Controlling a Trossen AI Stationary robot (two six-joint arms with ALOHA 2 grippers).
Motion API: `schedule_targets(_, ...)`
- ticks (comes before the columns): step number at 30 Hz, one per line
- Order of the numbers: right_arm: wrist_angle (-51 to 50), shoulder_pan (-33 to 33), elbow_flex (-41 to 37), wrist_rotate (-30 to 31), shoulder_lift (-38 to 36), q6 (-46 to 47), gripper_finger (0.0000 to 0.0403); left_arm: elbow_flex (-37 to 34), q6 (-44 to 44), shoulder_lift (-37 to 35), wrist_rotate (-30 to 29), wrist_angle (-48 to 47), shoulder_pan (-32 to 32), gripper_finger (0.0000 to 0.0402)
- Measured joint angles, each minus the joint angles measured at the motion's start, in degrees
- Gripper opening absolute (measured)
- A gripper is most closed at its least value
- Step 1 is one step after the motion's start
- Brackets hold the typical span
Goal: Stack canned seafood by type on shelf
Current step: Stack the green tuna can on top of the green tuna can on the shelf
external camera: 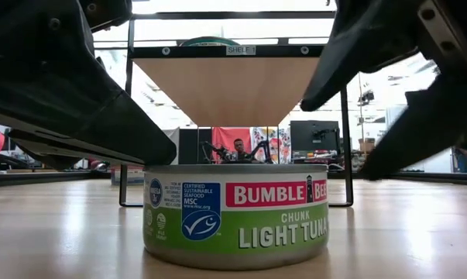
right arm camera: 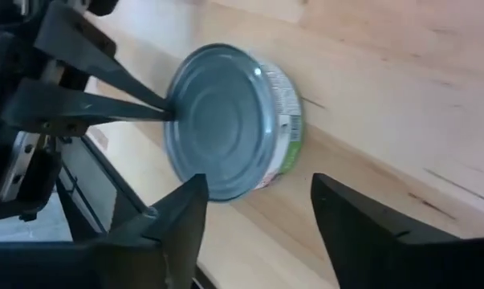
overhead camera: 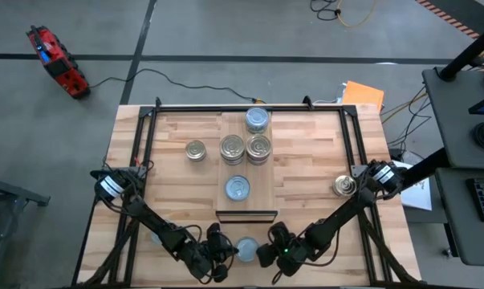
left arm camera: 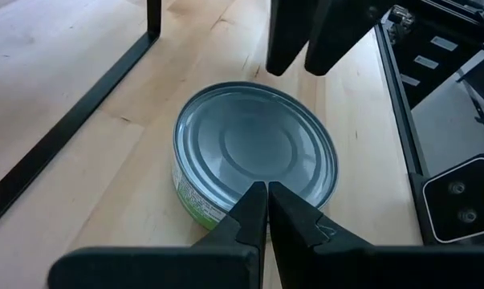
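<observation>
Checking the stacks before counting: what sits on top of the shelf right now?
On the shelf the high view shows four tins: a pale-topped can near the front and three ringed-top cans farther back. Whether any rests on another hidden can cannot be told from above.

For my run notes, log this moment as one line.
left tool: shut, tips at tuna tin rim | right tool: open, beside tin | tin: on table, front of shelf | four tins on shelf
</observation>
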Motion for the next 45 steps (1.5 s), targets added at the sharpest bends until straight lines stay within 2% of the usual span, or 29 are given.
schedule_targets(4,1.3,0.0,-1.6,0.3,0.1,1.2,0.0235,0.0,-0.1,0.0,0.0,0.0,-0.2,0.0000)
schedule_targets(12,14.0,-0.1,-7.3,0.5,0.6,2.2,0.0243,0.0,-0.2,0.0,0.0,-0.2,-0.2,0.0000)
schedule_targets(25,15.4,-0.8,-8.1,1.0,0.9,1.1,0.0281,-0.2,-0.9,0.1,-0.1,-0.4,-0.4,0.0000)
schedule_targets(45,16.1,-1.6,-8.1,0.5,0.9,-0.6,0.0290,-0.4,-2.7,0.1,-0.4,-0.9,-0.7,0.0000)
